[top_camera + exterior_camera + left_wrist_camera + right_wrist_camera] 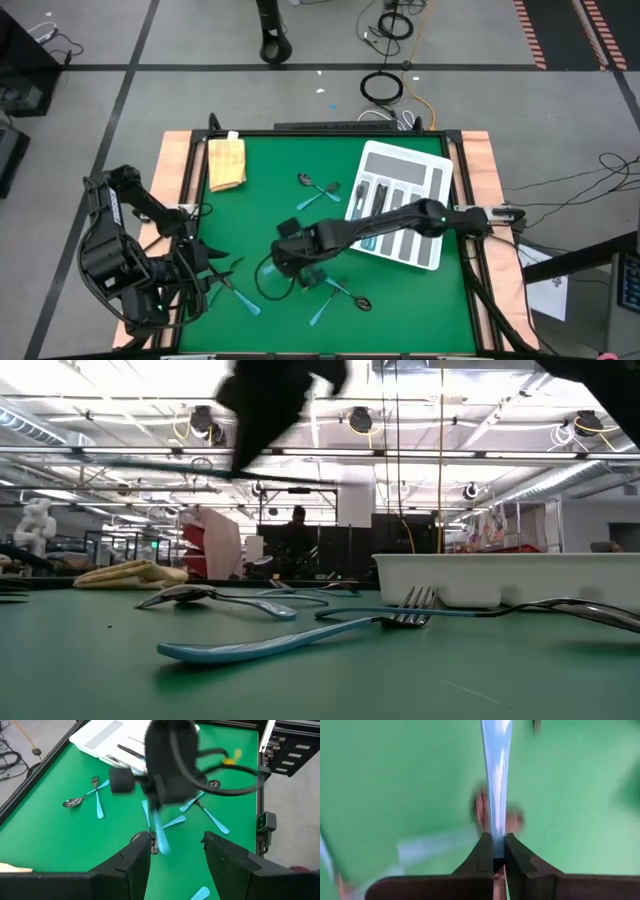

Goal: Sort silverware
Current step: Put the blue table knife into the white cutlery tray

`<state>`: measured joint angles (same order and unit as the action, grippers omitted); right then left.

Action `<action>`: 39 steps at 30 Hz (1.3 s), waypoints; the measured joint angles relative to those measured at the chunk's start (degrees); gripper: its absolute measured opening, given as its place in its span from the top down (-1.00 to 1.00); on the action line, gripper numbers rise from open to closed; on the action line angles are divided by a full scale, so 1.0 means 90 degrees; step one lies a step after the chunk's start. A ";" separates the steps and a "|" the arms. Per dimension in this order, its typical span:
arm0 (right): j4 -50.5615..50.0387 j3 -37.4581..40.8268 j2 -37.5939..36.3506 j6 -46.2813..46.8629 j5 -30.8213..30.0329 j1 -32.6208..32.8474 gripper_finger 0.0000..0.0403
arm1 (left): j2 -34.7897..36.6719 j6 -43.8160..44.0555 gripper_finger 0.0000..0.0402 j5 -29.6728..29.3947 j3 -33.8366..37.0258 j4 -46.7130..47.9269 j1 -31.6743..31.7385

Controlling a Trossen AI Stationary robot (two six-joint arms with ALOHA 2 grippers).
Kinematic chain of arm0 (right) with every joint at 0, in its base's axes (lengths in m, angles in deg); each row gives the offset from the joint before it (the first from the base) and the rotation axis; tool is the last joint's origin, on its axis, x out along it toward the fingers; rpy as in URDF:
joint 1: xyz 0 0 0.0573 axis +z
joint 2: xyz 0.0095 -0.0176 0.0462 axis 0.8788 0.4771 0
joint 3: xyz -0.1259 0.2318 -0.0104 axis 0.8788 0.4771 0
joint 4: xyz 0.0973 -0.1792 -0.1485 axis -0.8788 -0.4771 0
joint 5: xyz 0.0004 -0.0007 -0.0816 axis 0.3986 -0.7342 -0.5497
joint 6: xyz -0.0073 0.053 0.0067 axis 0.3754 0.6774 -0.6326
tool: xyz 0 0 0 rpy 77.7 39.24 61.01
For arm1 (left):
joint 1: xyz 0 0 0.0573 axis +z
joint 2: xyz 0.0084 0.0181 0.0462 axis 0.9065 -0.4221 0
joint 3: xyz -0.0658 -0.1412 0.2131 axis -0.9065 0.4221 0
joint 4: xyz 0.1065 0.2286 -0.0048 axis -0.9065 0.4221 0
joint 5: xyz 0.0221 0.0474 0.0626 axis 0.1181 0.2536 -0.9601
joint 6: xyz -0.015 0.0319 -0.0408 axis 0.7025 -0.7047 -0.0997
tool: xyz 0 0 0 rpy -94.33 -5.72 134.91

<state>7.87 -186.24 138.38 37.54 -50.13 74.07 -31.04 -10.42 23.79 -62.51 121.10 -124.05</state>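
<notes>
Loose silverware with light-blue handles lies flat on the green mat: a spoon and a fork toward the far side, other pieces near the front. My right gripper hangs over the mat's middle, shut on one light-blue-handled piece. That piece shows in the low view as a thin dark bar high above the mat. Its head is hidden. My left gripper waits open at the near left, its fingers around nothing. My right gripper pinches the piece's thin blue handle between its two fingers, on a narrow stretch of it. The fingers come steeply from above. The handle runs straight out from the fingertips, widening away from them. The piece is lifted clear of the mat.
A white compartment tray with pieces in it stands at the far right. A folded tan cloth lies at the far left corner. A fork and a spoon lie close to the low camera.
</notes>
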 joint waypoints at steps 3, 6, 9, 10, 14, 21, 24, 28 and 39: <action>-0.1173 0.0010 -0.0341 -0.0233 -0.0558 -0.0099 1.00 | -0.0001 -0.0002 0.07 -0.0008 0.0000 0.0002 0.0000; -0.2383 -0.0017 -0.0577 -0.0605 -0.1126 -0.0202 1.00 | -0.0002 -0.0003 0.07 -0.0135 0.0000 0.0002 0.0000; -0.2696 0.0187 -0.0676 -0.0765 -0.1409 -0.0296 1.00 | 0.0000 -0.0002 0.07 -0.0252 0.0000 0.0002 0.0000; -0.2614 0.0364 -0.0792 -0.0847 -0.1357 -0.0316 1.00 | -0.0001 0.0000 0.07 -0.0263 0.0000 0.0000 0.0000; -0.2705 0.1406 -0.1528 -0.0833 -0.1369 -0.0356 1.00 | 0.0000 0.0002 0.07 -0.0277 0.0000 0.0002 0.0000; -0.1924 0.4637 -0.3561 -0.1038 -0.1424 -0.0554 1.00 | 0.0000 0.0000 0.07 -0.0585 0.0000 0.0003 0.0003; -0.1512 0.5756 -0.4172 -0.1604 -0.1645 -0.0570 1.00 | 0.0000 -0.0002 0.07 -0.0697 0.0000 -0.0002 0.0057; -0.1293 0.6536 -0.4436 -0.2254 -0.1541 -0.0565 1.00 | 0.0000 -0.0002 0.07 -0.0711 0.0000 0.0002 0.0150; 0.0044 0.7261 -0.4404 -0.3005 -0.0899 -0.0492 1.00 | 0.0000 -0.0051 0.07 -0.0831 0.0000 0.0002 0.0530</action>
<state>8.26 -120.90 98.74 10.49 -58.22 69.64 -31.04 -10.88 16.32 -62.51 121.12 -119.28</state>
